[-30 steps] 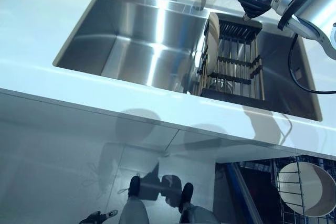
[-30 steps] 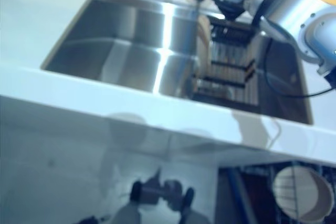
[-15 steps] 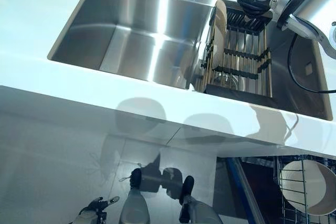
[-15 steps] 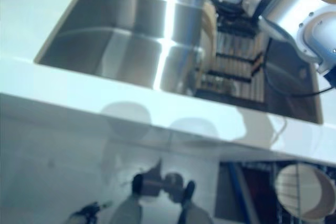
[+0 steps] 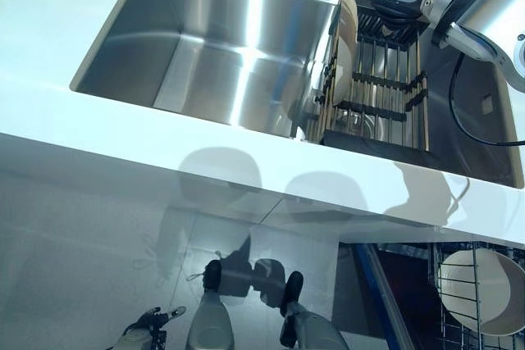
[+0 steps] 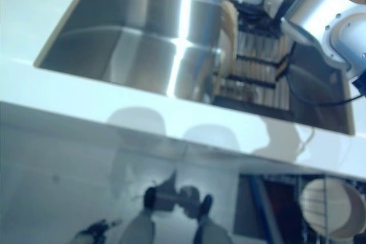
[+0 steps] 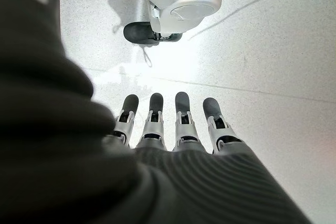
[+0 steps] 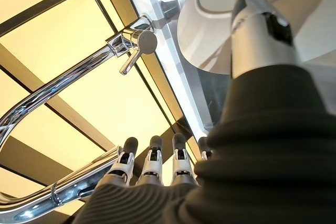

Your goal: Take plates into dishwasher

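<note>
Right hand point(image 8: 157, 169): fingers straight, thumb by the plate point(image 5: 345, 32), contact unclear | Left hand point(image 7: 173, 129): fingers straight, empty, above floor point(image 7: 273, 51) | Count: one plate upright in rack point(image 5: 381, 92) in sink point(image 5: 221, 38); one in dishwasher basket point(image 5: 480, 288) | Faucet point(image 8: 79, 82): clearest in right wrist view.

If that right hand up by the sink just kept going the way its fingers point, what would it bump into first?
Probably the tap. In its wrist view the right hand has straight fingers aimed past the tap's curved spout, which crosses just beyond the fingertips. How far off the spout is, I can't tell. The plate lies by its thumb, not ahead.
</note>
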Robot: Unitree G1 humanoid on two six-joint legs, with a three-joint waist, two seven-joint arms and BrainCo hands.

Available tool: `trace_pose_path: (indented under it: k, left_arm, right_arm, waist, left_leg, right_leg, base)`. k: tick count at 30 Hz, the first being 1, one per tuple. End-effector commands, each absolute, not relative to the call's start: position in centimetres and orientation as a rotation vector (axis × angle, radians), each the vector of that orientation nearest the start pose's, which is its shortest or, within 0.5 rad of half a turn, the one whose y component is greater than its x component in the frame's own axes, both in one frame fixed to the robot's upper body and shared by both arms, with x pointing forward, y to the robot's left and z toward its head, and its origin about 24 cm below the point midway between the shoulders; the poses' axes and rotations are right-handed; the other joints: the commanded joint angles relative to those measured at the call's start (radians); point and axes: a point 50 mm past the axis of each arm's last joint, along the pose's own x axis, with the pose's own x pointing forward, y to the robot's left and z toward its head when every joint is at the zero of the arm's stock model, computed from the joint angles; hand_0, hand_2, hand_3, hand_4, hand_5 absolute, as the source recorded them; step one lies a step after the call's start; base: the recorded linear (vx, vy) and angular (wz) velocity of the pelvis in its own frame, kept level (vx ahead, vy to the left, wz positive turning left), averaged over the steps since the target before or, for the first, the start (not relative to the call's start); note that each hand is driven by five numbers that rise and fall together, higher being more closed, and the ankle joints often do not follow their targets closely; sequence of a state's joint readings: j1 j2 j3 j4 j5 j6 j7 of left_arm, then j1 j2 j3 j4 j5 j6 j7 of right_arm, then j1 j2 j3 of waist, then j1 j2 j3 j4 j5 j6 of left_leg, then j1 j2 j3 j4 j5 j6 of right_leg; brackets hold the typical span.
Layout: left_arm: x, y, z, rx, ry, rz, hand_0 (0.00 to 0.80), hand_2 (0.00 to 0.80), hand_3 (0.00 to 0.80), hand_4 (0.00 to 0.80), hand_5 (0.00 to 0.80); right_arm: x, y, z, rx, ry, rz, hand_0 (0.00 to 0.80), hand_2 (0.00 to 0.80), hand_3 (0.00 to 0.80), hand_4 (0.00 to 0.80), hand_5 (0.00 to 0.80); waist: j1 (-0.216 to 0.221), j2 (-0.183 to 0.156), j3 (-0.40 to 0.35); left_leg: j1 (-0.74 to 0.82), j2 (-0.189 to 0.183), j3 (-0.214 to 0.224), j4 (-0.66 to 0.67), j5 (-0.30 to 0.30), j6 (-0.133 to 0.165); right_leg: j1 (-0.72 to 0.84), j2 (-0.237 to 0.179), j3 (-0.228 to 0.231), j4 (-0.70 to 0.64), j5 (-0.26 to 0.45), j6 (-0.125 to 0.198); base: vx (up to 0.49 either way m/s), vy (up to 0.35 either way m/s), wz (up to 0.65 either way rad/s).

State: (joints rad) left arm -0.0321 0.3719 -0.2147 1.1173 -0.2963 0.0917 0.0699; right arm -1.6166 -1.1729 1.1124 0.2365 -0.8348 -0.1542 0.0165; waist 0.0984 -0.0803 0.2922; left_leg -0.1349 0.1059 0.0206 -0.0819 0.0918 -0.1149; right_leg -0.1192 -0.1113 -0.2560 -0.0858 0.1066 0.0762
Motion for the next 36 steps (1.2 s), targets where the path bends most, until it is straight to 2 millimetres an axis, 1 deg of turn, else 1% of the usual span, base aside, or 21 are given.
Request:
trace_pose_path:
  k: [1,6,15,18,22,26,29,34,36]
  left_arm:
    - [11.3,28.6,-13.7,0.221,1.156,0.281,0.000,0.000,0.000,0.000,0.000]
    - [11.3,28.3,-13.7,0.191,1.133,0.272,0.000,0.000,0.000,0.000,0.000]
    - [11.5,28.2,-13.7,0.180,1.122,0.275,0.000,0.000,0.000,0.000,0.000]
    - [11.5,28.2,-13.7,0.172,1.118,0.278,0.000,0.000,0.000,0.000,0.000]
    - [11.5,28.3,-13.6,0.169,1.113,0.280,0.000,0.000,0.000,0.000,0.000]
    - [11.7,28.5,-13.5,0.167,1.104,0.279,0.000,0.000,0.000,0.000,0.000]
    - [11.7,28.5,-13.5,0.162,1.099,0.282,0.000,0.000,0.000,0.000,0.000]
    - [11.9,28.3,-13.5,0.148,1.094,0.288,0.000,0.000,0.000,0.000,0.000]
    - [12.0,28.2,-13.6,0.136,1.086,0.293,0.000,0.000,0.000,0.000,0.000]
  right_arm:
    - [32.2,-14.9,39.2,-2.481,-0.871,-0.119,0.000,0.000,0.000,0.000,0.000]
    - [32.3,-15.0,38.7,-2.498,-0.859,-0.096,0.000,0.000,0.000,0.000,0.000]
    - [32.4,-14.6,38.0,-2.521,-0.863,-0.057,0.000,0.000,0.000,0.000,0.000]
    - [32.5,-14.5,37.6,-2.557,-0.852,-0.028,0.000,0.000,0.000,0.000,0.000]
    - [32.7,-14.7,36.6,-2.627,-0.766,0.043,0.000,0.000,0.000,0.000,0.000]
    - [33.3,-15.6,35.5,-2.684,-0.645,0.092,0.000,0.000,0.000,0.000,0.000]
    - [33.8,-16.0,34.8,-2.698,-0.572,0.119,0.000,0.000,0.000,0.000,0.000]
    - [34.6,-16.4,33.8,-2.715,-0.509,0.153,0.000,0.000,0.000,0.000,0.000]
    - [35.1,-16.7,33.4,-2.739,-0.442,0.172,0.000,0.000,0.000,0.000,0.000]
  waist:
    - [0.012,-0.029,0.005]
    - [0.015,-0.025,0.016]
    - [0.015,-0.023,0.028]
    - [0.015,-0.022,0.033]
    - [0.017,-0.023,0.039]
    - [0.017,-0.024,0.043]
    - [0.018,-0.024,0.048]
    - [0.021,-0.021,0.053]
    - [0.022,-0.018,0.057]
  left_leg:
    - [-0.037,-0.019,-0.007,-0.005,-0.009,0.026]
    - [-0.044,-0.021,-0.007,-0.005,-0.008,0.025]
    - [-0.054,-0.018,-0.002,-0.005,-0.005,0.025]
    - [-0.058,-0.020,-0.003,-0.005,-0.002,0.024]
    - [-0.061,-0.019,0.000,-0.005,0.001,0.023]
    - [-0.064,-0.018,0.000,-0.005,0.003,0.022]
    - [-0.066,-0.017,0.002,-0.005,0.006,0.021]
    - [-0.069,-0.017,0.003,-0.005,0.009,0.020]
    - [-0.072,-0.017,0.004,-0.005,0.011,0.019]
  right_leg:
    - [-0.013,-0.031,0.027,-0.002,0.006,0.083]
    - [-0.018,-0.031,0.023,-0.002,0.005,0.083]
    - [-0.029,-0.031,0.021,-0.002,0.008,0.083]
    - [-0.033,-0.031,0.020,-0.002,0.008,0.083]
    - [-0.035,-0.032,0.017,-0.002,0.010,0.084]
    - [-0.039,-0.034,0.014,-0.002,0.013,0.085]
    - [-0.042,-0.035,0.012,-0.002,0.015,0.085]
    - [-0.046,-0.035,0.011,-0.002,0.017,0.084]
    - [-0.048,-0.036,0.011,-0.002,0.017,0.084]
  base:
    - [0.000,0.000,0.00]
    - [0.000,0.000,0.00]
    - [0.000,0.000,0.00]
    - [0.000,0.000,0.00]
    - [0.000,0.000,0.00]
    - [0.000,0.000,0.00]
    - [0.000,0.000,0.00]
    - [0.000,0.000,0.00]
    - [0.000,0.000,0.00]
